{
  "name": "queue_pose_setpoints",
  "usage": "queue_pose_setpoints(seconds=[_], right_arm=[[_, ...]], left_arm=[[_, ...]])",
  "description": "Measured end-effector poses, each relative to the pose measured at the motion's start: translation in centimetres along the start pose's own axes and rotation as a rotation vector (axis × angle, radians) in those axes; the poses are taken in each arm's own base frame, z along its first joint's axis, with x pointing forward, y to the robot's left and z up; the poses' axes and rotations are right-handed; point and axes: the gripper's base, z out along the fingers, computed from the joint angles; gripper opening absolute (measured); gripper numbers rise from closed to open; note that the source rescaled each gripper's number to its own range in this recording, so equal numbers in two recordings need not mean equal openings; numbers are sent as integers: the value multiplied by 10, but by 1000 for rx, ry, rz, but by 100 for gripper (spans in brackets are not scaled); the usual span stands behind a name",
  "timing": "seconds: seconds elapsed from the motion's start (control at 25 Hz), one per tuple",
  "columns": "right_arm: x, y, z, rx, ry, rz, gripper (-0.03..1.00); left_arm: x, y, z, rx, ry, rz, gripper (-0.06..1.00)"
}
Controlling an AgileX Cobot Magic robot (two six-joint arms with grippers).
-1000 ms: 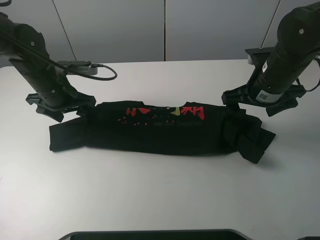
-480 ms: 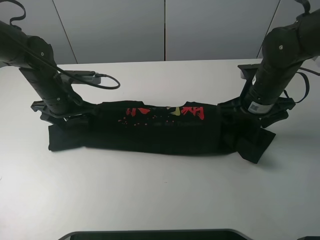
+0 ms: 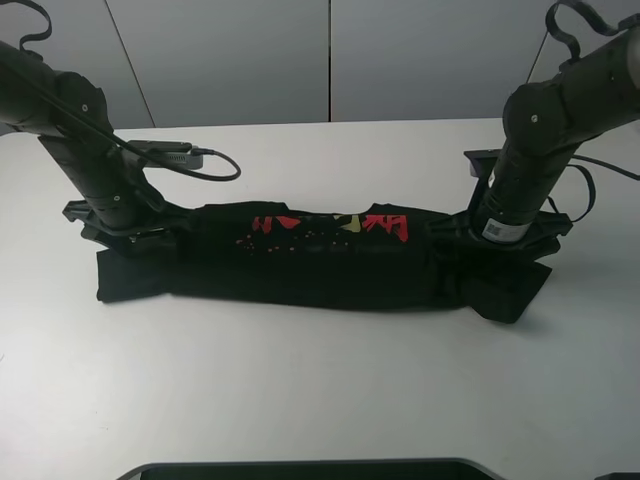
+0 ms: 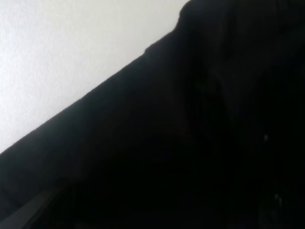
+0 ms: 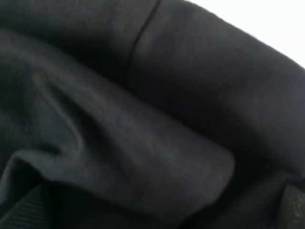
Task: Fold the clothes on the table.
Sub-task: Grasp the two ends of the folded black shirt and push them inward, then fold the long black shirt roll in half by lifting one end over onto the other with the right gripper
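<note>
The black T-shirt (image 3: 320, 265) lies folded into a long band across the white table (image 3: 320, 400), with red and yellow print along its far edge. My left gripper (image 3: 128, 238) presses down on the shirt's left end and my right gripper (image 3: 497, 250) on its bunched right end. The cloth hides both sets of fingertips in the high view. The left wrist view is filled with dark cloth (image 4: 190, 143) beside bare table (image 4: 57, 47). The right wrist view shows wrinkled cloth (image 5: 143, 119) between fingers (image 5: 21, 212) set far apart at the frame corners.
A dark flat object (image 3: 310, 468) lies at the table's front edge. A black cable (image 3: 215, 160) loops off the left arm over the table's far part. Grey wall panels stand behind the table.
Both grippers have come down from just above the shirt's ends onto the cloth. The right one is pressing down on the bunched right end.
</note>
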Motion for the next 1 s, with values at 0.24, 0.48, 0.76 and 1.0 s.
queue_pose_setpoints(seconds=[0.24,0.48,0.76,1.0], right_arm=[[-1,1,3,-6,0,5,100],[-2,2,5,-22,-4,-9,74],[-3,4,4,-43,-16,-5,12],[-2,6,-4,-67,-16,-20,12]], left_arm=[[0,0,0,-1,0,7,99],[0,0,0,-4,0,17,99],[0,0,0,-4,0,31,99],[0,0,0,-4,0,35,99]])
